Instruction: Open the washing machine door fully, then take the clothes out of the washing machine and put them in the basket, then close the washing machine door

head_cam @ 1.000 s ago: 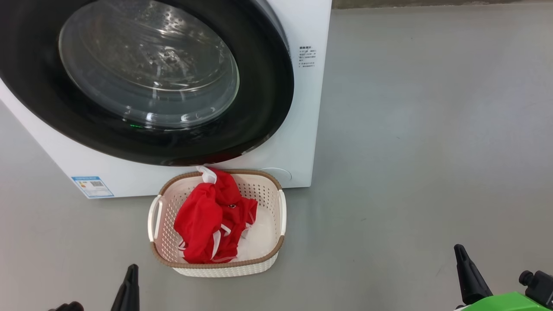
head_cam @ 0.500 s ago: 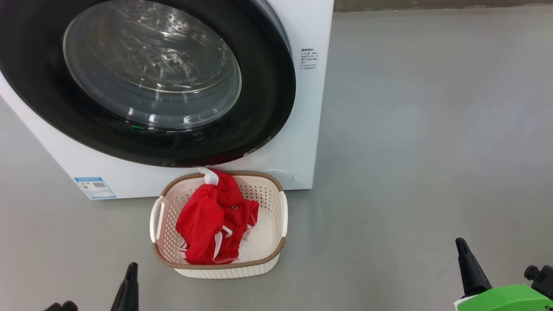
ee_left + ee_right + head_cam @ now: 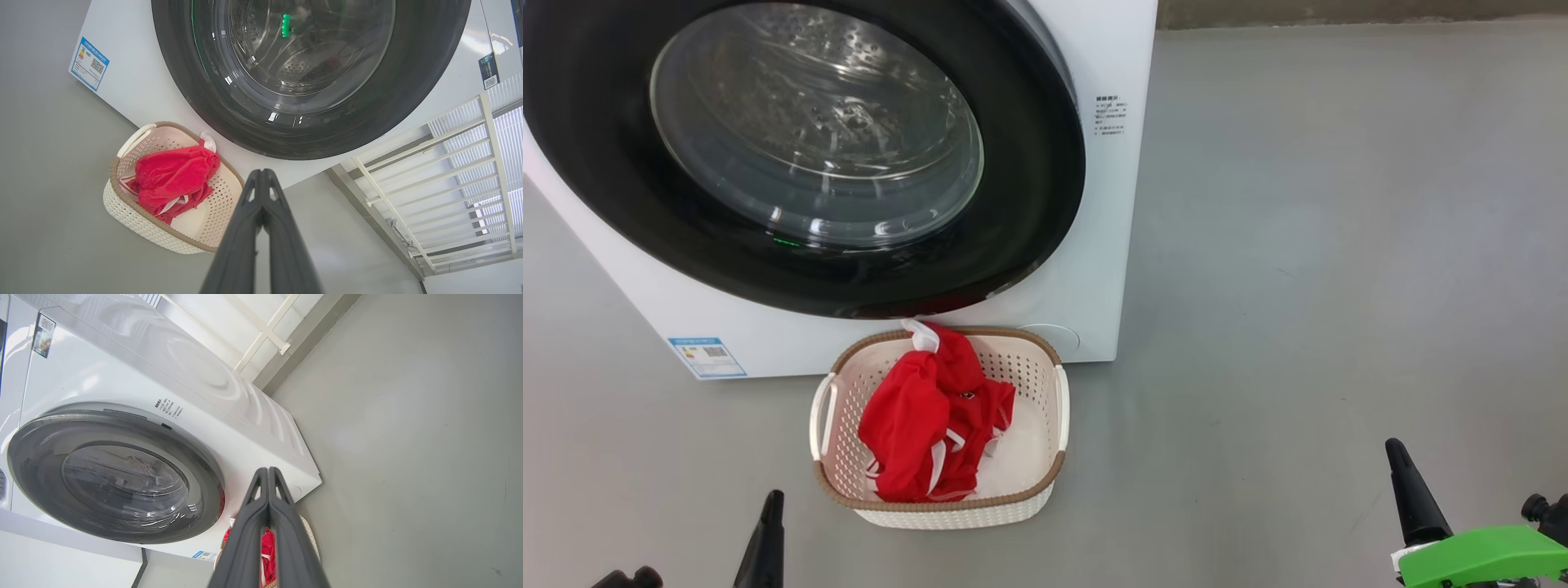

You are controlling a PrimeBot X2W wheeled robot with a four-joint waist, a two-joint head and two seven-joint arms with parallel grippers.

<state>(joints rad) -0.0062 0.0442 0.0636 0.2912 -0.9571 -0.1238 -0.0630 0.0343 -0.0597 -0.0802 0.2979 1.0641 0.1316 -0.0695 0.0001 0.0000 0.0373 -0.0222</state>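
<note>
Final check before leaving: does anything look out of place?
Only one small thing: a white-trimmed corner of the red garment pokes above the basket's far rim, next to the washing machine. The washing machine door looks shut; nothing spilled.

The washing machine (image 3: pixel 1111 245) stood on the floor (image 3: pixel 1339 245) before us, its door (image 3: pixel 809 147) closed against its front. The basket (image 3: pixel 947 516) sat just before the machine, under the door's lower edge, with the clothes (image 3: pixel 923 425) in it. Our left gripper (image 3: pixel 774 500) hung left of the basket, and our right gripper (image 3: pixel 1395 449) hung well to its right.
</note>
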